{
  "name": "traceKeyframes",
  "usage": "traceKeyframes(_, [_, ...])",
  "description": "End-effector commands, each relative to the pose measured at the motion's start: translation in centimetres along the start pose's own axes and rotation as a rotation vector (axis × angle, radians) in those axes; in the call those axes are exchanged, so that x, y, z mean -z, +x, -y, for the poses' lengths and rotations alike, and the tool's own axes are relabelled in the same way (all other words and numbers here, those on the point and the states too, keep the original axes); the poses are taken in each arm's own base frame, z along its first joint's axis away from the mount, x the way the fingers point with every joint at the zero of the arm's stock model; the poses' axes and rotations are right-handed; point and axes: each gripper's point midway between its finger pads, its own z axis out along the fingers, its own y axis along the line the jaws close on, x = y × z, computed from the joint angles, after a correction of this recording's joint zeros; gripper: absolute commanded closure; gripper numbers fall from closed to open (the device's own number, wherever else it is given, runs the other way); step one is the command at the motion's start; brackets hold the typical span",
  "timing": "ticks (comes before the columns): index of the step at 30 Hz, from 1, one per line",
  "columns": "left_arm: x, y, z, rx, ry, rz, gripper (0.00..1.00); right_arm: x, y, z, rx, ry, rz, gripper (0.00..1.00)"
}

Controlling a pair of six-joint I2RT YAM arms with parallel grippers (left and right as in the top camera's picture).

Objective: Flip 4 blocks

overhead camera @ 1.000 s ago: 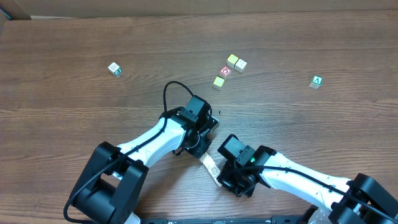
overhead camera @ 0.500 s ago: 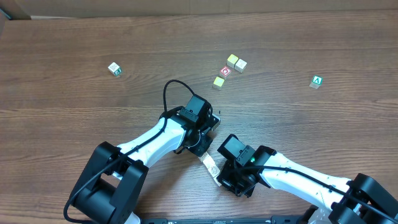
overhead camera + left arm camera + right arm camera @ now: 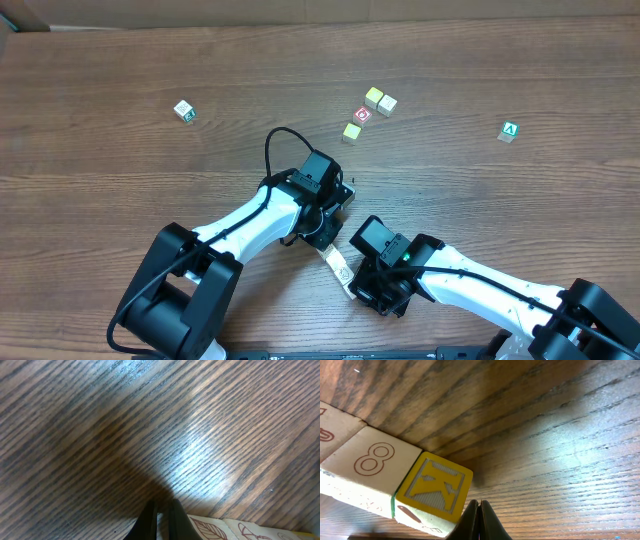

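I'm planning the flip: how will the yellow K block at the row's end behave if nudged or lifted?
The yellow K block looks like rigid wood with flat faces, so it should tip over an edge rather than roll. Probably light, it may slide on the smooth table when nudged. It abuts the 8 block, which may shift too.
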Motion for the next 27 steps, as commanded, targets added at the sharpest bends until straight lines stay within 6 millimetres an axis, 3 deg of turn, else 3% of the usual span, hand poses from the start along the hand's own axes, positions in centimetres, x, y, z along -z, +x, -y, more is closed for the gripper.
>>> traceKeyframes(1, [-2.2,3.1,0.0,-0.008,0.004,-0.123,0.96,0.0,0.2,-0.1,-0.002,-0.003,-0.002,0.96])
traceKeyframes(15, [-2.0,4.3,-1.0,0.043,-0.047,-0.172,0.96,0.0,0.2,-0.5,0.004,-0.018,-0.007,0.96])
traceKeyframes(21, [-1.7,4.4,-3.5,0.111,-0.163,-0.17,0.96,0.0,0.2,-0.6,0.007,-0.024,-0.006,0.96])
traceKeyframes(27, [-1.3,4.6,-5.2,0.208,-0.152,-0.16,0.96,0.0,0.2,-0.6,0.007,-0.024,-0.006,0.96])
